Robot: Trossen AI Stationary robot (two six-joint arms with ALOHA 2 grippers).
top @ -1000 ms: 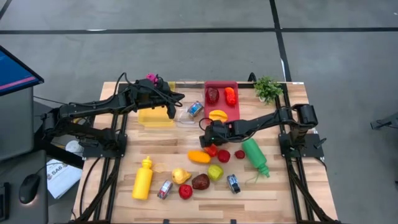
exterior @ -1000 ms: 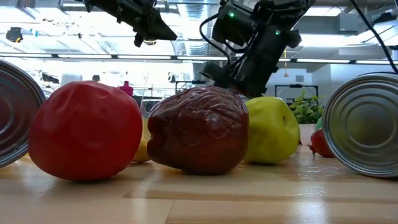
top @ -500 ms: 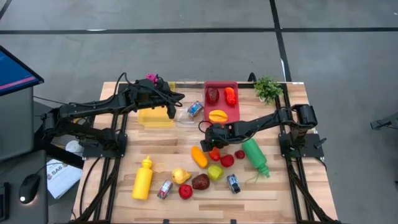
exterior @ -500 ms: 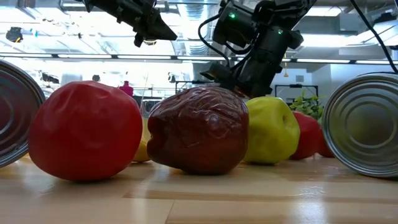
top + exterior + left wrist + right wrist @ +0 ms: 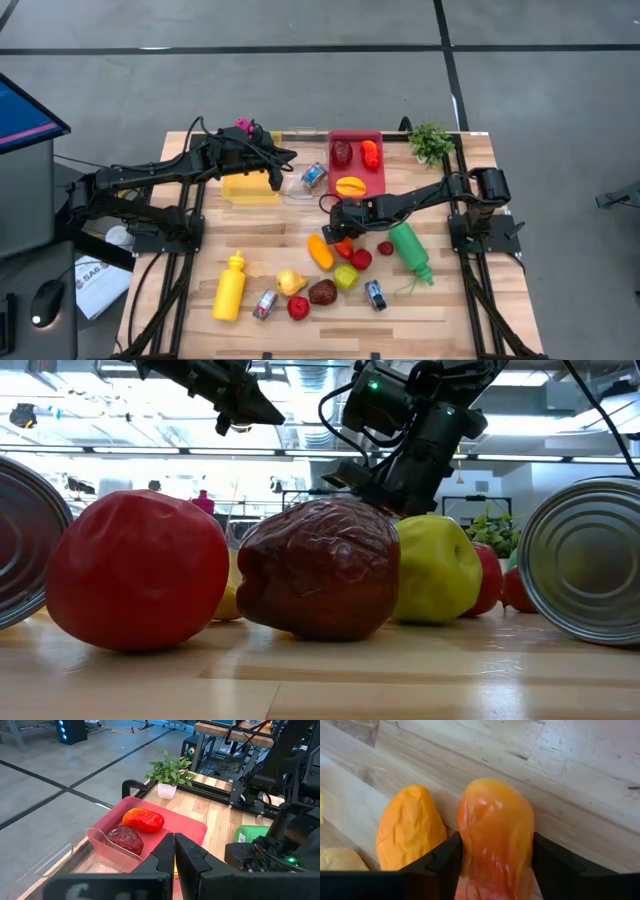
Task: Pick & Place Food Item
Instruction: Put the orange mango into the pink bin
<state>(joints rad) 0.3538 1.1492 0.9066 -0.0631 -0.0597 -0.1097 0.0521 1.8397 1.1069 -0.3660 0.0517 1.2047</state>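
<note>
Between dark fingers, glossy oblong fruit

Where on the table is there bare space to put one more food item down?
Bare wood lies between the yellow tray and the yellow bottle, and at the right edge beyond the green bottle. It is crowded around the right gripper and the front row of fruit and cans. The red tray already holds three pieces.
</note>
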